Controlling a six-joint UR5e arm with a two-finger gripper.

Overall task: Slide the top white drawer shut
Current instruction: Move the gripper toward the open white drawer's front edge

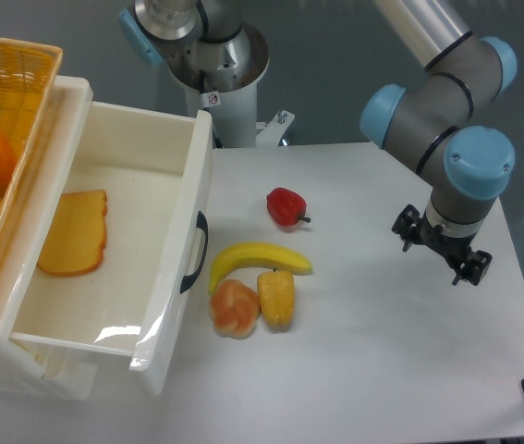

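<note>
From my remote station I saw the large glossy white plastic top drawer (123,240) pulled well out over the left part of the white worktop (400,351), its front panel with the dark curved handle (193,252) facing right. Inside it lay an orange-yellow slice of toast-shaped food (75,233) against the left side of the floor. A yellow woven basket (7,139) sat on the cabinet behind the drawer's left rim.

Just beside the front panel lay a yellow banana (257,259), with a round orange-brown bun (235,308) and a yellow-orange pepper-shaped piece (277,296) touching below it; a red pepper (286,206) lay a little apart, further back.

The black two-finger end effector (442,246) hung over the right side of the worktop, well apart from the drawer and near the right edge. I grasped nothing with it; its fingers were spread wide open. Bare worktop lay between it and the fruit cluster, and along the front edge.
</note>
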